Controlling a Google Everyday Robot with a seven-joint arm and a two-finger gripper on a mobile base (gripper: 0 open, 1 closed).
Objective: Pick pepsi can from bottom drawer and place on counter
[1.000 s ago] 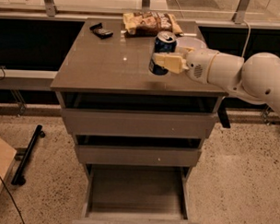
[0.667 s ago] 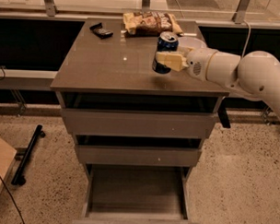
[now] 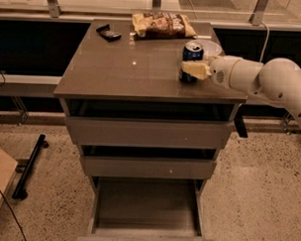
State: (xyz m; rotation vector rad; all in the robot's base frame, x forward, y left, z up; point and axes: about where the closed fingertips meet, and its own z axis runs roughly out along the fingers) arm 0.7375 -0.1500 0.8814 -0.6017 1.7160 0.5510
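Currently the gripper [image 3: 195, 70] is letting go of the pepsi can [image 3: 192, 51], upright on the counter [image 3: 137, 75]; best let the fingers open fully before backing away, clear of the white bowl [image 3: 213, 46].

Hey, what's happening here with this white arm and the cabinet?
A robot arm reaches in from the right, its gripper opening around the pepsi can at the right side of the counter, by a white bowl. The bottom drawer stands pulled open with a bare floor. The can already rests on the counter.
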